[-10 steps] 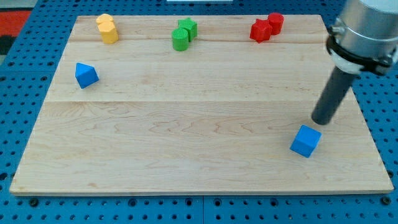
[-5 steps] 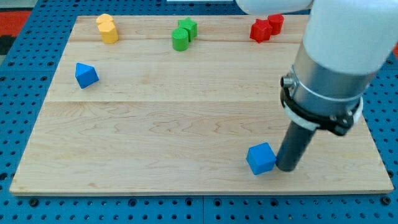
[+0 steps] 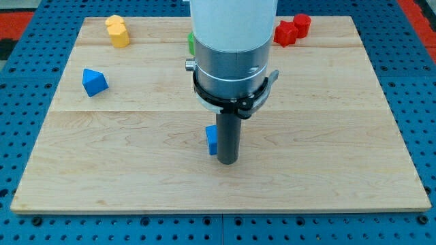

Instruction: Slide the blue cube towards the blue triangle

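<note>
My tip (image 3: pixel 227 162) sits on the counter (image 3: pixel 327 170), pressed against the view's right side of the blue cube (image 3: pixel 212 139), which the rod mostly hides; there is no claw, so nothing is held, only pushed; the blue triangle (image 3: pixel 94 82) lies well apart toward the view's upper left; pushing well likely means working round to the cube's lower right, so it slides up-left without slipping off.

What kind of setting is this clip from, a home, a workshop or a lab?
Most likely a robotics lab bench. A wooden board lies on a blue perforated base, with small coloured blocks such as the blue cube and blue triangle, and my tip pushing at the cube's right.
</note>
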